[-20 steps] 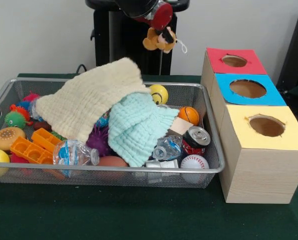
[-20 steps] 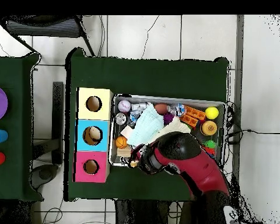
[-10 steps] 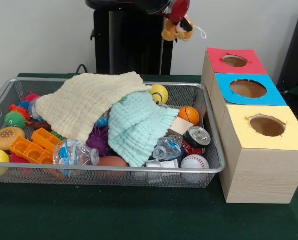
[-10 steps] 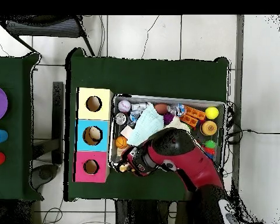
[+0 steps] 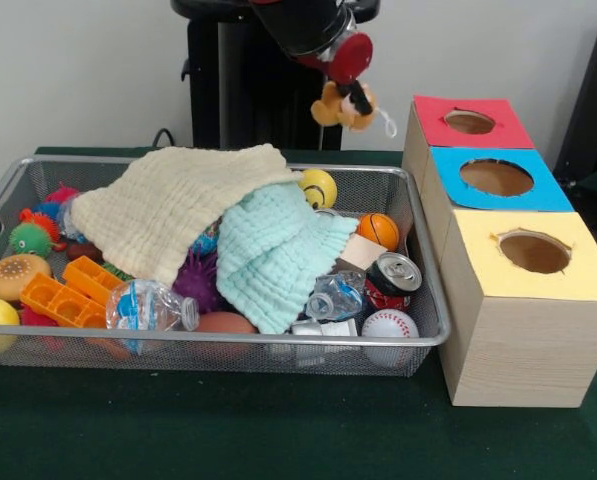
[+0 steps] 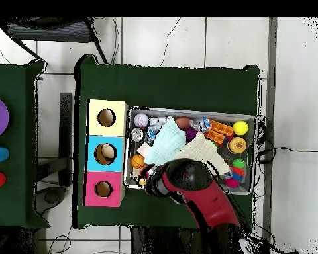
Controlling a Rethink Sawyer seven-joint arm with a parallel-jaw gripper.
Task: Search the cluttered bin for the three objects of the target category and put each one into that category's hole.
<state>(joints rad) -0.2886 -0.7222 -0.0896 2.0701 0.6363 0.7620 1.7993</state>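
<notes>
The small brown stuffed animal (image 5: 344, 104) hangs in the air from the claw (image 5: 350, 92), which is clenched on it, above the far right corner of the wire bin (image 5: 423, 340) and just left of the red-topped box (image 5: 473, 138). Half a second ago it was carried higher and a little further right; now it has dropped lower and drifted slightly back toward the bin, so the arm seems to be settling its height before going over a hole. A second ago it was further left, so the overall travel is from the bin toward the boxes.

From above, the red arm (image 6: 188, 182) covers the toy almost wholly, near the bin's edge beside the red-topped box (image 6: 103, 189).

The three boxes stand in a row on the desk (image 5: 278, 430) right of the bin: red farthest, blue (image 5: 498, 180) in the middle, yellow (image 5: 533, 255) nearest, each with a round hole. The red hole (image 5: 469, 122) is closest to the toy, and is probably the goal, though nothing shows which hole suits soft toys.

In the bin lie a cream cloth (image 5: 178, 205) and a pale green cloth (image 5: 278, 255) over balls, a can (image 5: 390, 280) and crushed bottles. Any other stuffed toys are likely hidden under those cloths, so more searching remains.
</notes>
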